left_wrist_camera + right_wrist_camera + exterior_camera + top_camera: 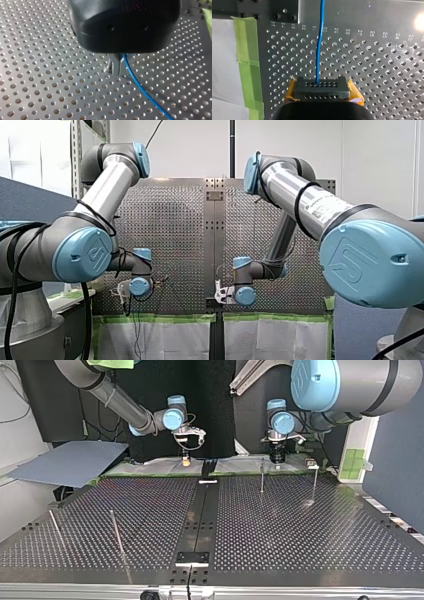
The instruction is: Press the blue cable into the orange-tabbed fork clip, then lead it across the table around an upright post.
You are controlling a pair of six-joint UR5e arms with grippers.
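Right wrist view: the blue cable [319, 45] runs straight ahead out of my right gripper [322, 88], pinched between its yellow pads [291, 91]; over in the left wrist view my left gripper [117, 72] has its metal fingers [114, 65] squeezed on the cable too, which trails away over the perforated table [50, 87].

We are in a robotics lab. Our left arm [107, 180] and our right arm [305, 200], grey tubes with blue joint caps, reach over a metal desk [300, 530] drilled all over with rows of holes. Some rows carry printed numbers [324, 29]. Thin posts [116, 532] stand upright in the holes. Green tape [247, 62] borders white paper [160, 340] along one desk edge. A black backdrop [215, 410] hangs behind the arms, and a plain white wall [190, 145] stands opposite.
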